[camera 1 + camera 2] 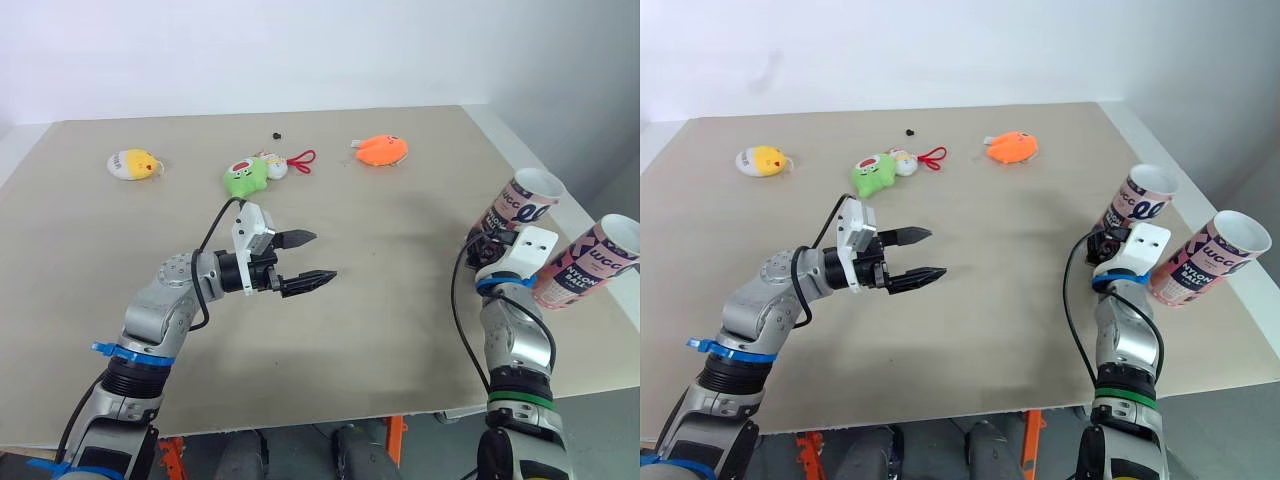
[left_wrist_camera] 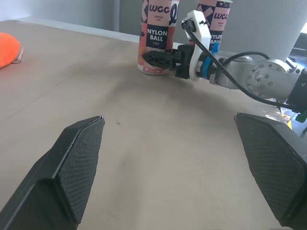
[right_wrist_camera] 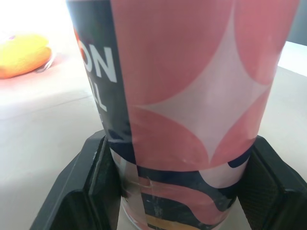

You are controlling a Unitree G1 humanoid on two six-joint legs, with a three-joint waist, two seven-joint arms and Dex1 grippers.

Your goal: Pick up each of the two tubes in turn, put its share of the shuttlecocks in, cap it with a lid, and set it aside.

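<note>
One tube (image 1: 522,205) is low between the opening right gripper (image 2: 156,58) fingers, presumably for release; the other tube (image 1: 590,262) is left just outside them; the left gripper (image 1: 308,258) fingers are spread wide.

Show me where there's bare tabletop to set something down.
Widest bare patch: the table between the left gripper and right gripper, down to the near edge. Crowded: the far side, with yellow toy, green toy and orange toy, and the right edge, where the right gripper opens around the inner tube beside the outer tube.

Silver arms (image 1: 165,300) w/ blk cables (image 1: 458,320), blue bands (image 1: 125,352), white brackets (image 1: 250,232); blk textured left hand (image 1: 325,255), right hand (image 3: 177,141)
</note>
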